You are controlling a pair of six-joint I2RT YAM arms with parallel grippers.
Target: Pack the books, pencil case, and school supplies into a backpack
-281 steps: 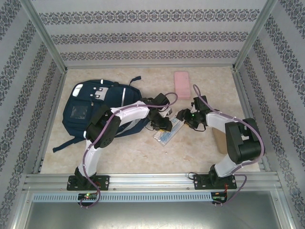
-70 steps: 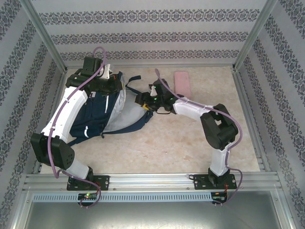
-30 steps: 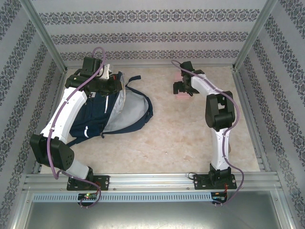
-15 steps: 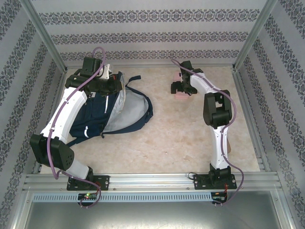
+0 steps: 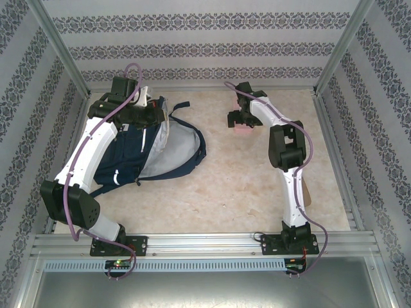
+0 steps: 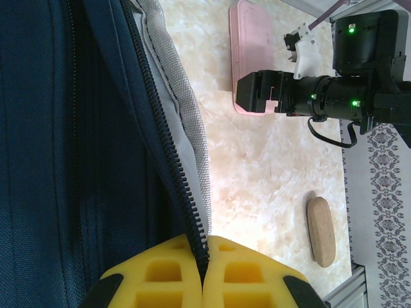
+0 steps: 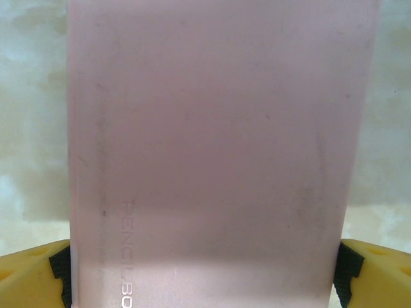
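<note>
Two arms are mounted at the near edge of the table [image 5: 244, 192], one to the left and one to the right.

One tan oval object [image 6: 321, 231] is noted toward the table's right edge, nearer the near edge than the far edge. It lies flat and is partly hidden behind the right arm in the overhead view.

One backpack [image 5: 128, 154] is seen on the left half of the table, reaching toward the far-left corner. Its main opening is turned toward the middle of the table, and pale grey lining is exposed there. One strap is looped out past the opening toward the far edge.

The left gripper [image 5: 151, 114] is found at the far end of the backpack. In the left wrist view its two yellow fingers [image 6: 160, 276] are pressed fully together, and the zip edge of the backpack [image 6: 64, 128] is pinched between them.

One pink pencil case [image 5: 243, 129] is recorded near the far edge, right of centre and well apart from the backpack. It lies flat on the table with its long side running near to far.

The right gripper [image 5: 236, 119] is held over the case's near end with the jaws spread wide. In the right wrist view one yellow finger [image 7: 32, 276] is seen just beside each long side of the case [image 7: 212, 128]. Contact cannot be told, and nothing is gripped.
</note>
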